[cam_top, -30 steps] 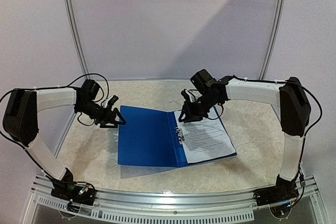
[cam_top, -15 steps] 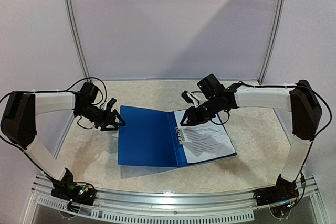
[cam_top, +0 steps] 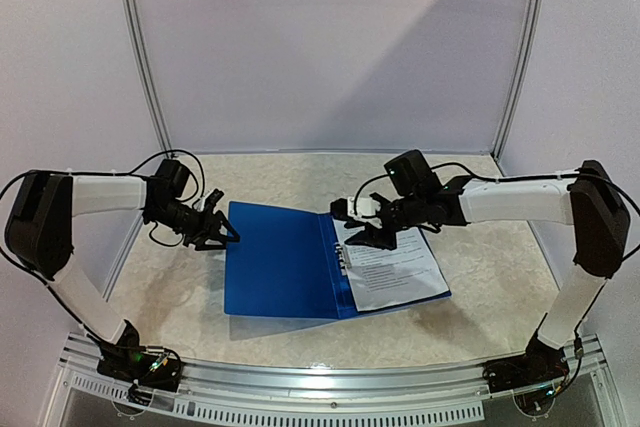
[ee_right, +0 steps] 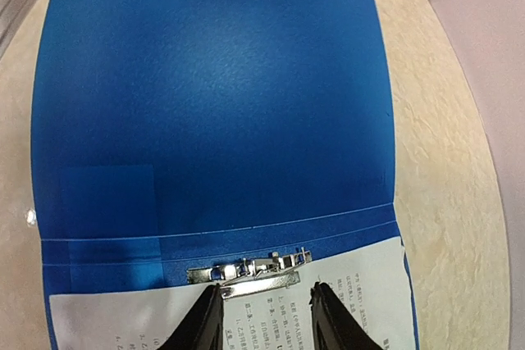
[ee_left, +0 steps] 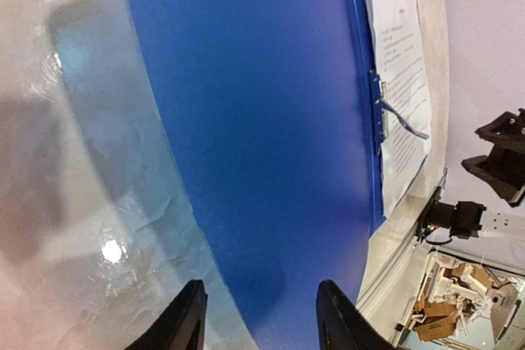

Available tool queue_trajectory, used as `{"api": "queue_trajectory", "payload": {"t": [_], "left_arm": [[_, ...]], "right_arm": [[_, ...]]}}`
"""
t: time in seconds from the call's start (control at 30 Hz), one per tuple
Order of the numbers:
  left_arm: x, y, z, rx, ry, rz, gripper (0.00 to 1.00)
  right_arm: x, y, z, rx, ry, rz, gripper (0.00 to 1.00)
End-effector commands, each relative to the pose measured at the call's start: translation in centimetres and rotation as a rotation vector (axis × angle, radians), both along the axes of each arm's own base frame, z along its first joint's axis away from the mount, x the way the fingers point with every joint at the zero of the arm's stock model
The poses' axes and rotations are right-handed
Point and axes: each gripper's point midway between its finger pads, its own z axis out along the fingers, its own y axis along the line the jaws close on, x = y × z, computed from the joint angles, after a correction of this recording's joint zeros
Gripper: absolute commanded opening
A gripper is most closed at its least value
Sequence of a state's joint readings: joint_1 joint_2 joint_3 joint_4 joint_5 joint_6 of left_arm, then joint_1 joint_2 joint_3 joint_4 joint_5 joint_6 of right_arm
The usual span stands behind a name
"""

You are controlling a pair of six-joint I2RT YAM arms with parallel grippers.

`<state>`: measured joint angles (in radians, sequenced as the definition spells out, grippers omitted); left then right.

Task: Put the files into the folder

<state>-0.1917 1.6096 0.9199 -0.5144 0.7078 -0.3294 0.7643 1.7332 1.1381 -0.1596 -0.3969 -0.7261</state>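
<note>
Near edge: a ribbed aluminium rail (cam_top: 330, 387) runs along the front, with the two arm bases bolted at its ends.
Worktop: a beige marbled worktop (cam_top: 490, 277) carries everything.
Folder: the thin royal-blue plastic folder (cam_top: 280, 262) lies open, its left cover raised, in the middle of the worktop, between the two arms. Its inside faces up, and its spine runs near to far, a little right of its centre. The left cover is bare.
Files: the white sheets of small black print (cam_top: 395, 267) lie stacked on the folder's right half, with their left edge at the spine. A strip of blue shows past their near edge.
Clip: a small metal clip (ee_right: 250, 270) sits along the spine at the sheets' left edge. In the left wrist view, one thin metal arm of it angles out over the paper.
Left claw: the black two-finger left claw (ee_left: 258, 325) is at the folder's far left corner, its fingers apart. The cover's edge passes between them. Whether they touch the plastic cannot be told.
Right claw: the black right claw (ee_right: 264, 321) hangs over the spine towards its far end. Its fingers are spread to either side of the clip, with printed paper beneath them, and it grips nothing.
Back: pale lilac walls (cam_top: 330, 47) close off the far side.
</note>
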Motion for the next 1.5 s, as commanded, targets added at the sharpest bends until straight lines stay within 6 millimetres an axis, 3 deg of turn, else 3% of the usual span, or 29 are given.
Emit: {"api": "queue_trajectory", "payload": {"t": [0.0, 0.1, 0.27, 0.9, 1.47], "left_arm": [[0.1, -0.2, -0.3, -0.012, 0.012, -0.007, 0.47], [0.2, -0.3, -0.3, -0.014, 0.012, -0.007, 0.46], [0.1, -0.3, -0.3, -0.014, 0.014, -0.008, 0.46], [0.2, -0.2, -0.3, -0.008, 0.01, -0.012, 0.45], [0.3, -0.2, -0.3, -0.007, 0.013, -0.016, 0.44]], "right_arm": [[-0.2, 0.8, -1.5, -0.105, -0.127, 0.165, 0.37], [-0.7, 1.0, -3.3, -0.177, -0.125, 0.195, 0.38], [-0.1, 1.2, -5.2, -0.222, -0.125, 0.152, 0.33], [-0.7, 1.1, -6.1, -0.232, -0.076, 0.142, 0.16], [-2.2, 0.0, -9.2, -0.357, -0.043, 0.196, 0.01]]}}
